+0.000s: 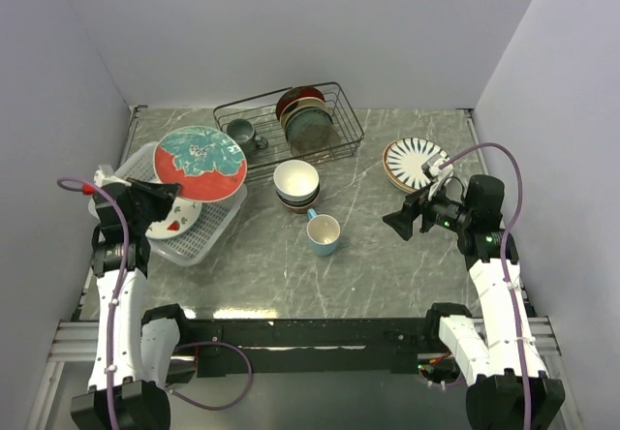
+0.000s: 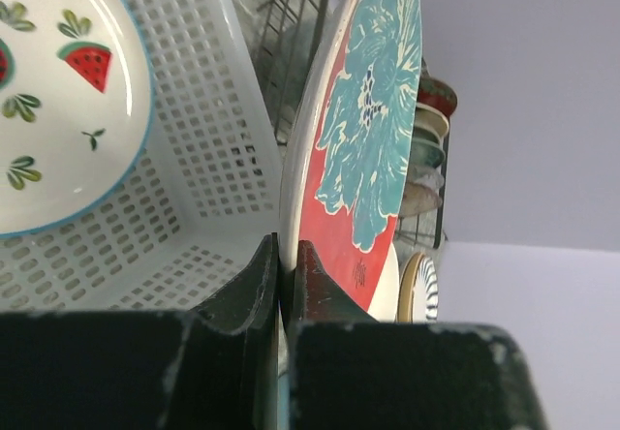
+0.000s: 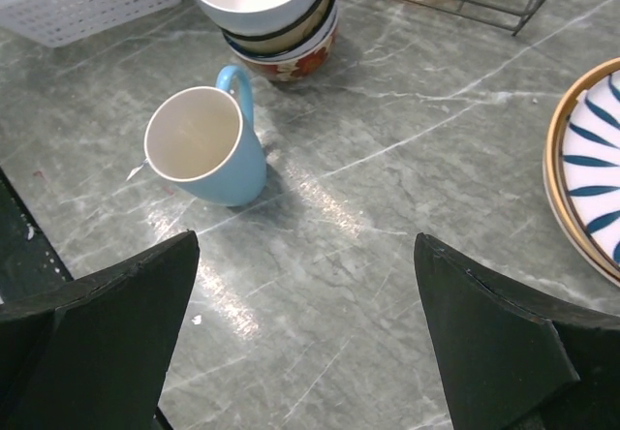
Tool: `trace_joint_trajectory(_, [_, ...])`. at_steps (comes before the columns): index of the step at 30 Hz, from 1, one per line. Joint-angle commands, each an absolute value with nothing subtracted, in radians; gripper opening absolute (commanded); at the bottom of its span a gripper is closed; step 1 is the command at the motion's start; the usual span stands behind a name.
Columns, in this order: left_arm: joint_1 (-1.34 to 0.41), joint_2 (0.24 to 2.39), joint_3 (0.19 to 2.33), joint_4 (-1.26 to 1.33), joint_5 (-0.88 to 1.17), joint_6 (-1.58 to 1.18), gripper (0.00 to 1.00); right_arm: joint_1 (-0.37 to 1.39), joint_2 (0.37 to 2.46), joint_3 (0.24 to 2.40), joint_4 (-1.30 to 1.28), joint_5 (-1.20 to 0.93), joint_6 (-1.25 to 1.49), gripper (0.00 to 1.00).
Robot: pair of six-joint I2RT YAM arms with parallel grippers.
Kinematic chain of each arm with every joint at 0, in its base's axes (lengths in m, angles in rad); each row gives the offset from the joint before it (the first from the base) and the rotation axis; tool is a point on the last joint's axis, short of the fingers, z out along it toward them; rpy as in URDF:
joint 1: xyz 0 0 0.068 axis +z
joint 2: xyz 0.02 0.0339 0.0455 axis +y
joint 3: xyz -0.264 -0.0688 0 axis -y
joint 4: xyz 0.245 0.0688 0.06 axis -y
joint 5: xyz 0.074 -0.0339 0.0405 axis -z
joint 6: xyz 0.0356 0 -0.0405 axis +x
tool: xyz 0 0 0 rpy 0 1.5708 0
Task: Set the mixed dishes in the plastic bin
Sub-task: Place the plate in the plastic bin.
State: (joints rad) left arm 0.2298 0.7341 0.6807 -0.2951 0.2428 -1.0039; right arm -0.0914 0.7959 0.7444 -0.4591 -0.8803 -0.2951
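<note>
Left gripper (image 2: 286, 265): jaws clenched on the near rim of the teal-floral red-rimmed plate (image 2: 373, 130), which is pinched edge-on between them. From above, the plate sits over the far end of the plastic bin (image 1: 208, 234); whether it rests on the rim or hangs just clear is hard to tell. Watermelon-print plate (image 2: 58, 91) lies inside the bin.

Right gripper (image 3: 306, 241): jaws spread wide, holding nothing, above the worktop (image 3: 387, 168). Light blue mug (image 3: 208, 149) stands upright ahead of it. Stacked bowls (image 3: 266, 9) are just beyond the mug. Striped plate (image 3: 591, 159) lies on a tan plate (image 3: 552, 173) at the right edge of the wrist view.
</note>
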Motion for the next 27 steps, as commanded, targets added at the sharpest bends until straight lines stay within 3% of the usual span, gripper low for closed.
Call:
trace_joint_trajectory(1, [0.29,0.68,0.715,-0.066,0.298,-1.071,0.01,-0.106,0.793,0.741,-0.419,-0.853,-0.293,1.0])
trace_joint_trajectory(27, [0.489,0.604,0.557,-0.172,0.121,-1.123,0.01,-0.129,0.785,0.739,-0.422,-0.847,-0.298,1.0])
